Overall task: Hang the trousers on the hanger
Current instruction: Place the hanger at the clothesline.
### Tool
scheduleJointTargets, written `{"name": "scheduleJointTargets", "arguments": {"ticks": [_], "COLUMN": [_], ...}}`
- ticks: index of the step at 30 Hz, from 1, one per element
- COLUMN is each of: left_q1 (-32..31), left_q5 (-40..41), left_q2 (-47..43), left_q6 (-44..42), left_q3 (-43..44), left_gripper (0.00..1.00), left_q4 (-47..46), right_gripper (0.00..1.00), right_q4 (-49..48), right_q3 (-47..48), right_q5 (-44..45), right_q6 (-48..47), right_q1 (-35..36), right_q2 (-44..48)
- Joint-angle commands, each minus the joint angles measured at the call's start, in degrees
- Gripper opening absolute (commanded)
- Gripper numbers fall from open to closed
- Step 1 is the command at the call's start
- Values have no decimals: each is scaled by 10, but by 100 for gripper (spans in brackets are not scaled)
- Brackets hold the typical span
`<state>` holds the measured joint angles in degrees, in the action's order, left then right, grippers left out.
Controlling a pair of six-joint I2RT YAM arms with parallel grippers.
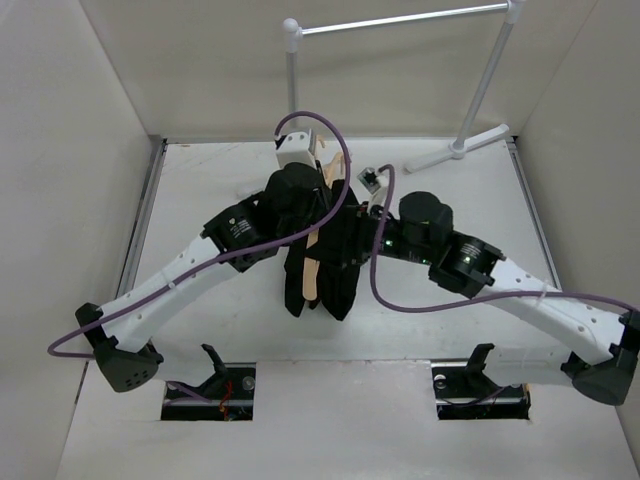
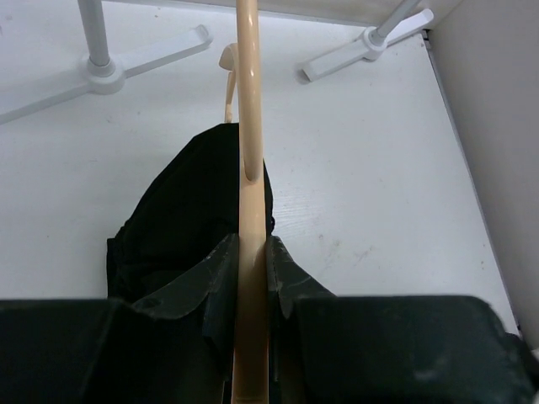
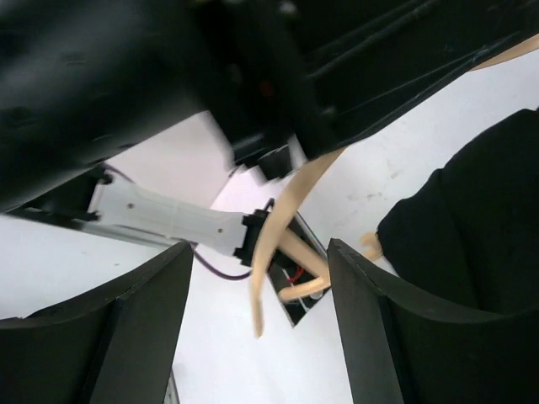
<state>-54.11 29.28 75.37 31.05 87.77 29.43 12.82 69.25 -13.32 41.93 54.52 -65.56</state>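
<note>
Your left gripper point(image 2: 250, 257) pinches the wooden hanger point(image 2: 247, 126) by its thin bar, which runs straight ahead from the jaws. The black trousers point(image 2: 189, 210) hang just ahead, mostly on the left of the bar, so a tilt may let them slide off. Your right gripper point(image 3: 259, 252) is spread and empty near the hanger, and it may knock it.

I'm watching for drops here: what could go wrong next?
The left gripper pinches only the thin hanger edge-on, so it may twist or slip. The right gripper stands open, holding nothing, so the bunched black trousers could slide away. The purple cable loops close and might snag.
</note>
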Motion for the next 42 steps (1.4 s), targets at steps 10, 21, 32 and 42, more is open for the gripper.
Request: {"name": "scheduleJointTargets", "arguments": {"ticks": [10, 21, 32, 42], "left_q1": [0, 86, 163, 174], "left_q5": [4, -37, -58, -206], "left_q2": [-37, -151, -239, -212], "left_q6": [12, 94, 119, 252], "left_q3": [1, -88, -124, -201], "left_gripper": [6, 47, 49, 53], "left_q4": [-68, -87, -51, -103], "right_gripper": [16, 7, 3, 3], "right_q4": [-104, -143, -169, -202], "right_q3": [-17, -58, 11, -35], "right_q5": [73, 80, 31, -8], "right_q6": [8, 18, -4, 28], "right_q1": [46, 22, -91, -130], "right_q2": [-47, 33, 47, 51]}}
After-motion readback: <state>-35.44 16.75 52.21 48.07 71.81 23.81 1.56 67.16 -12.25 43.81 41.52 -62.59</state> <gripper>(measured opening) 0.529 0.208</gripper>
